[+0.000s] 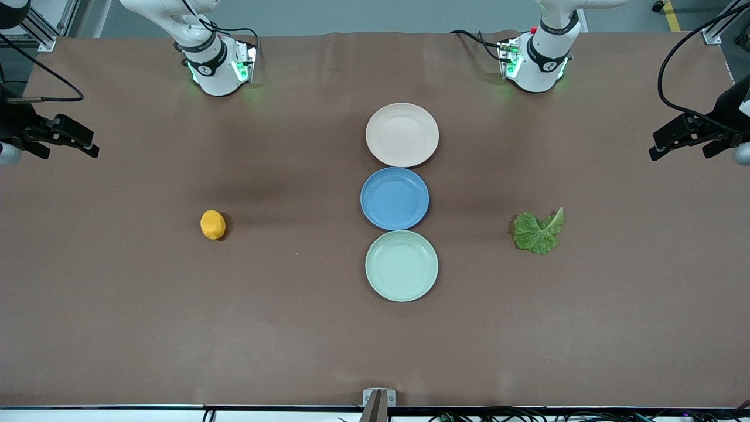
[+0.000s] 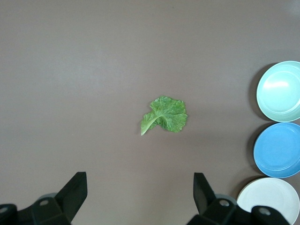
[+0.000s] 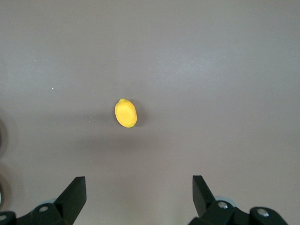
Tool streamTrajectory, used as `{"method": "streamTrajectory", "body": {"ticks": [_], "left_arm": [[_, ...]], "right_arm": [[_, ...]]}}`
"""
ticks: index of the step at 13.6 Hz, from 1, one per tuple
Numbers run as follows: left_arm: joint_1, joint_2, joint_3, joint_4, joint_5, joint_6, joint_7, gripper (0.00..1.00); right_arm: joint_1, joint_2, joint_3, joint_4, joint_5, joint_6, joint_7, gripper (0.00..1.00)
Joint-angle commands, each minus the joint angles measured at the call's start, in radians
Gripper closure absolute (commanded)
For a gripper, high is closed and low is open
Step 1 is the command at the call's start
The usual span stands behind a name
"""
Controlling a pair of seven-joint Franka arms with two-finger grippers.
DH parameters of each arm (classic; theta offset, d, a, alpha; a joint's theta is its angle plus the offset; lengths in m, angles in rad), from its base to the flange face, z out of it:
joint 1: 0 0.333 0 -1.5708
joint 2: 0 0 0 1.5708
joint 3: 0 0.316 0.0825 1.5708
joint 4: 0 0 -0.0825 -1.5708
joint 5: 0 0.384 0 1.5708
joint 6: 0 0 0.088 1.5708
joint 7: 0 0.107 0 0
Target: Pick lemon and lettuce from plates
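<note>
Covering nearly the whole front view, the brown table carries three plates in a touching row down its middle: a beige-cream plate nearest the robots' bases, a blue plate next, and a pale mint green plate nearest the front camera, all three bare. The lettuce lies flat on the table itself toward the left arm's end, well apart from the plates and about level with the gap between the blue and mint ones; its long axis runs on a slant, the paler stem end pointing toward the bases and the left arm's end, the crinkled blade spread the other way. The lemon rests on the table toward the right arm's end, equally far from the plates, its long axis running roughly from the bases toward the front camera with a small nub at the end toward the camera. A metal frame and a strip of grey floor show along the table's edge by the bases. The left gripper hangs high over the lettuce, fingers spread wide and holding nothing. The right gripper hangs likewise above the lemon, fingers wide apart and empty.
</note>
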Motion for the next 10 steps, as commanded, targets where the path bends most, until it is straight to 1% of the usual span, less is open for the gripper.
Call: {"method": "streamTrajectory", "body": {"ticks": [1,10], "left_arm": [[-0.003,0.004,-0.001,0.011,-0.004,-0.010,0.020,0.00],[-0.009,0.004,-0.004,0.010,-0.007,-0.011,0.023,0.00]], "right_arm": [[-0.014,0.009,0.015,0.019,-0.001,-0.001,0.006,0.00],[-0.011,0.009,0.016,0.017,-0.012,0.013,0.005,0.00]]}}
